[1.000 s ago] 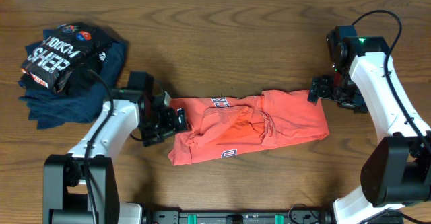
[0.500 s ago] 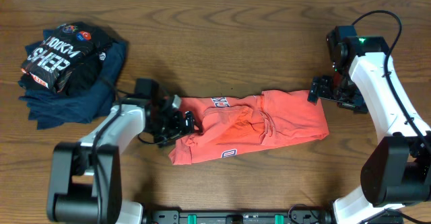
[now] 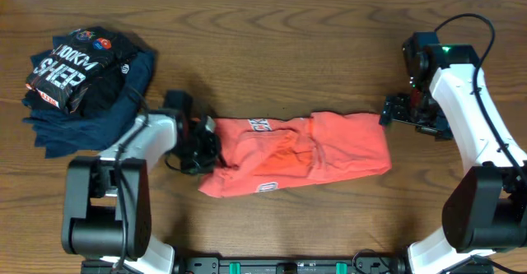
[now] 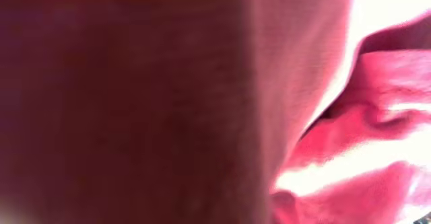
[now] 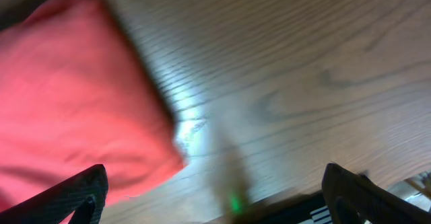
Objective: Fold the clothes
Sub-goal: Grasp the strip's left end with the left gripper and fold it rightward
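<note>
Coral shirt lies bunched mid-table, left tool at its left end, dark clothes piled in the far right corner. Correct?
No: overhead shows the dark clothes piled in the far left corner. The coral shirt and left tool are as stated.

In the left wrist view the coral-red T-shirt (image 4: 377, 109) lay so close to the lens that it was only a red blur, and from overhead the left gripper (image 3: 200, 142) was a dark shape against the cloth's left end, its jaws nearly shut on it. The right wrist view was smeared, its lower edge cutting off the right gripper (image 5: 217, 196), and the shirt's white lettering (image 3: 262, 126) was partly folded under and too small to read.
</note>
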`<state>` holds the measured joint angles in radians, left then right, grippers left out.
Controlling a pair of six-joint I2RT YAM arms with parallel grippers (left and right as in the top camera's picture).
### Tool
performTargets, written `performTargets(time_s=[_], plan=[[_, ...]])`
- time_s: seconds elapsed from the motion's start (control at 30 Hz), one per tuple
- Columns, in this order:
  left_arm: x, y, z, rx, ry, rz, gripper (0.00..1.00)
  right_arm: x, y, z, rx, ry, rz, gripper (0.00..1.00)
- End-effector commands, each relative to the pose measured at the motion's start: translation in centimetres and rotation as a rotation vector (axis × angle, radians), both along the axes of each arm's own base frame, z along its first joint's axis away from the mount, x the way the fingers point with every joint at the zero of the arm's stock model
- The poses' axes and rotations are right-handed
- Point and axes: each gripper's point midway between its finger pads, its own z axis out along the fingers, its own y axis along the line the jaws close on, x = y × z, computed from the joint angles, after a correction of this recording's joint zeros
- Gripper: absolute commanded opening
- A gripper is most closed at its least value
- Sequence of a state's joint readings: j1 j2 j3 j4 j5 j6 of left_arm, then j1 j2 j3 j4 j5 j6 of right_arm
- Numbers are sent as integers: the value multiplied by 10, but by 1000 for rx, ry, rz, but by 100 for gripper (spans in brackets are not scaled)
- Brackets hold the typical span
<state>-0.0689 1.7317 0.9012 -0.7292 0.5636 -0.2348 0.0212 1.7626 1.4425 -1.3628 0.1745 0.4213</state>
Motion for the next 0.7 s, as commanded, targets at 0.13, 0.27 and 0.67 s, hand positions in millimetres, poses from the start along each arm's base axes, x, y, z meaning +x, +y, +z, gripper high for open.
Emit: performTargets(time_s=[0.13, 0.27, 0.67], plan=[[68, 70, 62, 287, -174, 78, 6, -1, -18, 2, -17, 3, -22, 99], [88, 79, 95, 314, -225, 102, 6, -3, -21, 3, -32, 14, -9, 99], [78, -61, 129, 147, -347, -205, 6, -5, -20, 3, -29, 23, -4, 99]])
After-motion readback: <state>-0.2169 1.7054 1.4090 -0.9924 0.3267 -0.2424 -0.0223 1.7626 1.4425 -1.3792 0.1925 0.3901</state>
